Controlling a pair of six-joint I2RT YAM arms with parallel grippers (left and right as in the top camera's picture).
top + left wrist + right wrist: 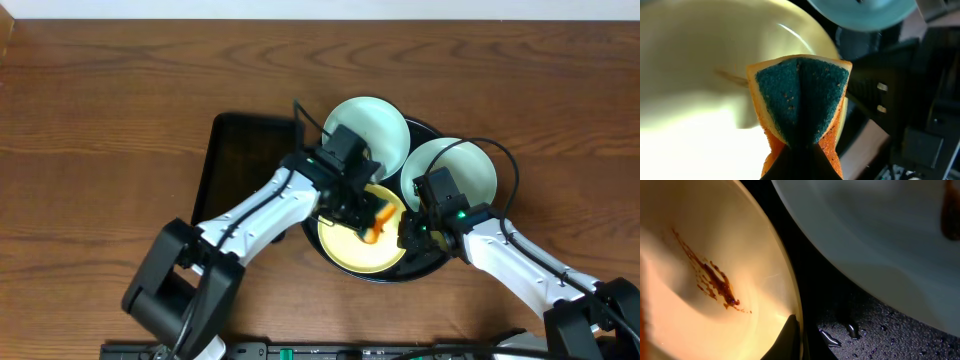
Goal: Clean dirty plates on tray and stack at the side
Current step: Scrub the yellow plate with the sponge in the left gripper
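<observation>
Beneath the left gripper [366,214], clamped on a sponge [800,95], the smeared yellow plate [345,252] is seen on the black tray [415,270], its rim met by the right gripper [408,235], jaws pressed together.

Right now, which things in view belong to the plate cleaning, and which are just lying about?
In the job: yellow plate, smeared, its rim pinched by the right fingers; sponge in the left fingers; two mint plates; round black tray; bare tabletop for stacking.
Lying about: rectangular black tray.
</observation>
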